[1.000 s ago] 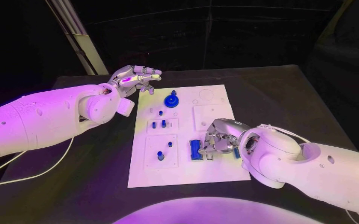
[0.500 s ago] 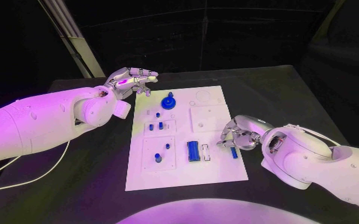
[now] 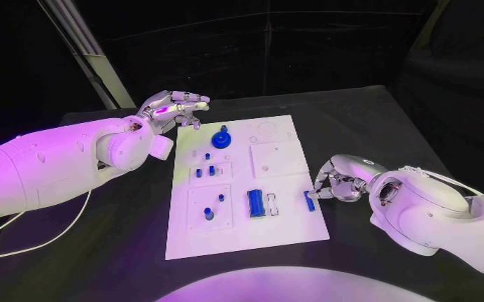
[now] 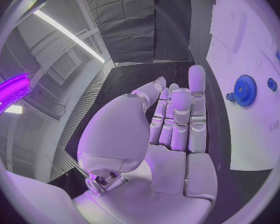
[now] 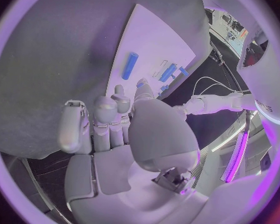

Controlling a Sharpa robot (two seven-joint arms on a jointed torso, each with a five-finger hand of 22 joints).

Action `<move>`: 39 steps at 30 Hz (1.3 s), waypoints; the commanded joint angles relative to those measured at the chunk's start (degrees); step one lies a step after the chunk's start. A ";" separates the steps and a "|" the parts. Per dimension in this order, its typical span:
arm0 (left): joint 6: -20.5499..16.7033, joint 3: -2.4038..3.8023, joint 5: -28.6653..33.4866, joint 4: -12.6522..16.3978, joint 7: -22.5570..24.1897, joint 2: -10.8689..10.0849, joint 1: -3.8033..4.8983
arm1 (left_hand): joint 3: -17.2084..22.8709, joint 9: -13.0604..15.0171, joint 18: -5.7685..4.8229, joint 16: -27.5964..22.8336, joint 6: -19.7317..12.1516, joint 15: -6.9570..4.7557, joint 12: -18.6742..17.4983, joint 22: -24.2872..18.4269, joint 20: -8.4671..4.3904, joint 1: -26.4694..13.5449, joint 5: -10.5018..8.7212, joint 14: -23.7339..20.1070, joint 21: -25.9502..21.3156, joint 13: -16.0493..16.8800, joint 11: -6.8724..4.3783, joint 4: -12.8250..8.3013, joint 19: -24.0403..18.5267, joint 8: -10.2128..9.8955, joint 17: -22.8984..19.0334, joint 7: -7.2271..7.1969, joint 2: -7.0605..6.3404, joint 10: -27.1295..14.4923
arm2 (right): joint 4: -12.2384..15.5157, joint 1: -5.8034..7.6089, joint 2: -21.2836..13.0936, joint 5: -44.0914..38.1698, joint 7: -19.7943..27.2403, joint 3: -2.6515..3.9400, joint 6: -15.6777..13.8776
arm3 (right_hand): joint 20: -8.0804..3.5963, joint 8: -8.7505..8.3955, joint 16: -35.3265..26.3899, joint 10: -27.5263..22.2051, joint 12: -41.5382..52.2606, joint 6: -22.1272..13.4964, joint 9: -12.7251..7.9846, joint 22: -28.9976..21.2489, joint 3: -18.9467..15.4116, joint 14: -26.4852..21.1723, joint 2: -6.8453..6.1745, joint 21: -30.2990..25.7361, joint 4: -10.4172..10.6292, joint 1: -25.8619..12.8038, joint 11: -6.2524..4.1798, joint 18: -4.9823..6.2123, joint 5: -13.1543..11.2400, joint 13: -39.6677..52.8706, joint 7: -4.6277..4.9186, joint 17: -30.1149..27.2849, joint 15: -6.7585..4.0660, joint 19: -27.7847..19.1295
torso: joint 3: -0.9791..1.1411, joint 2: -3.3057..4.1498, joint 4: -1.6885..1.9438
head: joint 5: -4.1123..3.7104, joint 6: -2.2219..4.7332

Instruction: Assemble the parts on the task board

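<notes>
The white task board lies in the middle of the table. On it stand a blue gear, several small blue pegs and a blue block. A short blue bar lies flat near the board's right edge. My right hand hovers just right of that bar, off the board's edge, fingers loosely curled and holding nothing. In the right wrist view the bar lies beyond the fingertips, apart from them. My left hand hangs off the board's far left corner, empty; the gear sits beside its fingers.
Black table surrounds the board on all sides. A pale slanted post stands behind the left arm. The board's raised square plates carry small holes.
My right hand has moved to the right, off the blue block and over to the short blue bar lying by the right edge. The left hand has kept its place.
</notes>
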 commanded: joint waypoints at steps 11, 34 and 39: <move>0.61 -0.02 0.19 -0.09 0.27 -0.06 0.00 | 0.38 -0.06 0.80 -0.17 -0.33 -0.07 0.16 -0.07 0.02 0.36 0.31 -0.48 -0.19 -0.09 0.27 -0.09 -0.38 0.26 -0.06 0.07 0.16 -0.27 | -0.67 0.01 1.02 -4.79 -1.05 -0.02 6.68 | -0.28 0.70 -0.03 0.22 0.17 1.69 0.55 0.06 -0.71 0.24 -0.88 0.19 1.31 -0.75 -0.48 -0.78 -0.11 0.09 -0.48 -0.35 -0.43 0.26 | -0.06 0.04 0.03 | -0.11 -0.05; 0.76 -0.03 0.19 -0.06 0.26 -0.14 -0.10 | 0.38 -0.06 0.80 -0.17 -0.33 -0.07 0.16 -0.07 0.02 0.36 0.31 -0.48 -0.19 -0.09 0.27 -0.09 -0.38 0.26 -0.06 0.07 0.16 -0.27 | -3.63 -0.06 5.76 -11.22 -1.23 -0.07 12.12 | -0.44 0.43 -0.65 -0.18 -0.62 1.47 1.26 -0.27 0.00 0.05 -0.63 -0.08 -0.52 3.77 -0.53 -0.72 0.81 -0.17 -0.41 -1.15 -0.52 -0.01 | -0.05 0.02 -0.02 | 0.19 -0.28; 0.77 -0.03 0.19 -0.03 0.26 -0.18 -0.10 | 0.38 -0.06 0.80 -0.17 -0.33 -0.07 0.16 -0.07 0.02 0.36 0.31 -0.48 -0.19 -0.09 0.27 -0.09 -0.38 0.26 -0.06 0.07 0.16 -0.27 | -4.12 -0.09 6.69 -13.75 -1.28 -0.08 14.03 | -0.44 0.22 -0.92 -0.36 -0.96 1.37 1.41 -0.36 0.40 -0.02 -0.34 -0.16 -1.63 5.67 -0.52 -0.71 1.10 -0.31 -0.36 -1.49 -0.51 -0.08 | -0.08 0.02 0.01 | 0.14 -0.28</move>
